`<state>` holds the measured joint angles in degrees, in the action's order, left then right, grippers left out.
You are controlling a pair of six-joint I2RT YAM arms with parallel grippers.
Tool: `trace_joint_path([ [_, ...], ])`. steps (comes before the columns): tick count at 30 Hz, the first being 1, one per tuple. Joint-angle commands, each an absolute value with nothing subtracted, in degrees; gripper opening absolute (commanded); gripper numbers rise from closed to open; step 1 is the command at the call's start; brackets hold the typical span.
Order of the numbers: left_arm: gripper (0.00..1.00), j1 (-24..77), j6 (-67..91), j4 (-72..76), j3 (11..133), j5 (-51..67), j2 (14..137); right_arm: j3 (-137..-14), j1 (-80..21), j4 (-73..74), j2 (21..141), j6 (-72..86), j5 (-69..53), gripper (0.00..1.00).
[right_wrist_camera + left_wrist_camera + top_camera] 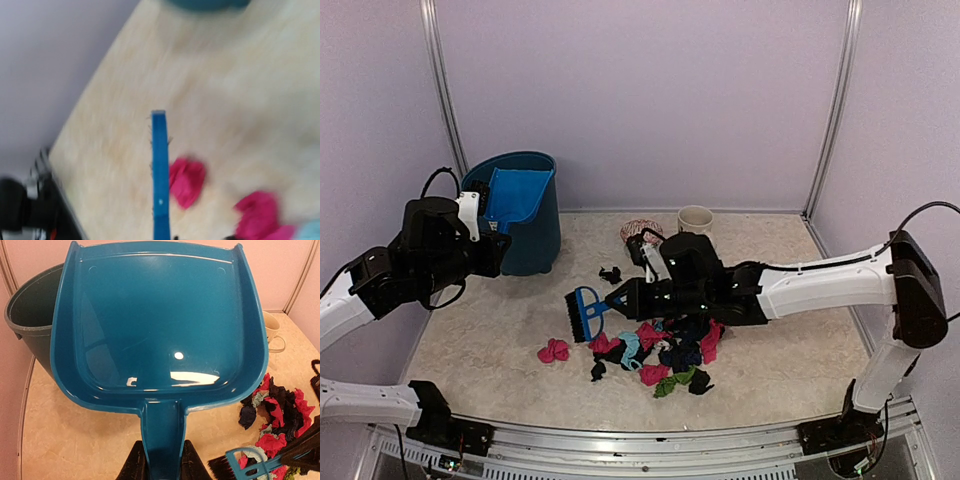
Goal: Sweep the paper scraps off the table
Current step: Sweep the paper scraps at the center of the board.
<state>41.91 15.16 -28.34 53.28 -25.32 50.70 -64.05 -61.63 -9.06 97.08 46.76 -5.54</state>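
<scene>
The paper scraps (665, 355) lie heaped in pink, black, blue and green at the middle of the table (790, 350). One pink wad (554, 350) lies apart to the left, and a black one (610, 273) sits farther back. My right gripper (625, 296) is shut on the handle of a small blue brush (585, 312), whose black bristles are at the pile's left edge. The right wrist view is blurred and shows the brush's back (160, 170) beside a pink scrap (186, 181). My left gripper (162, 460) is shut on the blue dustpan's (160, 325) handle. It holds the empty pan tilted up at the bin's (525, 235) rim.
The dark blue bin (30, 315) stands at the back left by the wall. A cream mug (695, 218) and a red-and-white patterned bowl sit at the back centre. The silver frame edge (650, 440) runs along the near side.
</scene>
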Motion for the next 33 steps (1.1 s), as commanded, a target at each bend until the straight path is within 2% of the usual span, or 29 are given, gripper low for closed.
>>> trace_joint_path([
  [1, 0.0, 41.6, 14.8, -27.3, 52.8, -25.5, 50.7, -71.5, -64.9, -11.9, 106.3, 46.2, -14.8, 0.0],
  [8, 0.0, 41.6, 14.7, -27.3, 52.8, -25.3, 50.6, -82.5, -67.2, -14.5, 119.5, 49.8, -22.8, 0.0],
  [16, 0.0, 41.6, 14.8, -27.3, 52.7, -25.2, 50.5, -87.0, -66.8, -9.6, 125.8, 53.6, -18.3, 0.0],
  [22, 0.0, 41.6, 14.8, -27.3, 52.7, -25.0, 50.3, -77.2, -64.4, -9.9, 121.8, 55.9, -14.8, 0.0],
  [33, 0.0, 41.6, 14.6, -27.3, 52.7, -24.8, 50.7, -54.6, -59.9, -5.3, 102.8, 56.5, -5.7, 0.0],
])
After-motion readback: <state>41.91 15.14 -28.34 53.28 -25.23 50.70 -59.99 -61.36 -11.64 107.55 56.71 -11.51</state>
